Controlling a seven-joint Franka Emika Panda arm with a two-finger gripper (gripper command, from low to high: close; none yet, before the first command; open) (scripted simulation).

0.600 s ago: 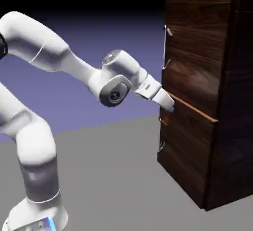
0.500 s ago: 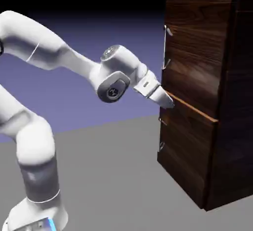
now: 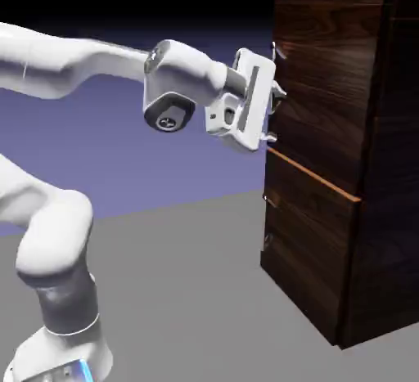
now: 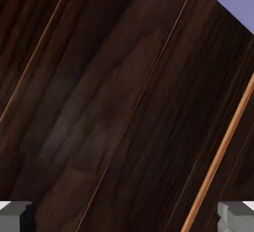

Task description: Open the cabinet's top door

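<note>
Holds the claw (image 3: 273, 114) with fingertips (image 4: 16, 217) spread wide apart. Reaches toward the top door (image 3: 323, 86), directly ahead, low on its front, near the silver handle (image 3: 274, 51); can't tell if touching. Shows below it the orange-brown edge (image 3: 315, 176) of the lower panel (image 3: 307, 233); behind, blue-violet backdrop (image 3: 188, 176).

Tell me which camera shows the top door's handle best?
The exterior view: the handle's upper end shows there at the top door's left edge, though the gripper hides part of it. The hand view shows dark wood and no handle.
</note>
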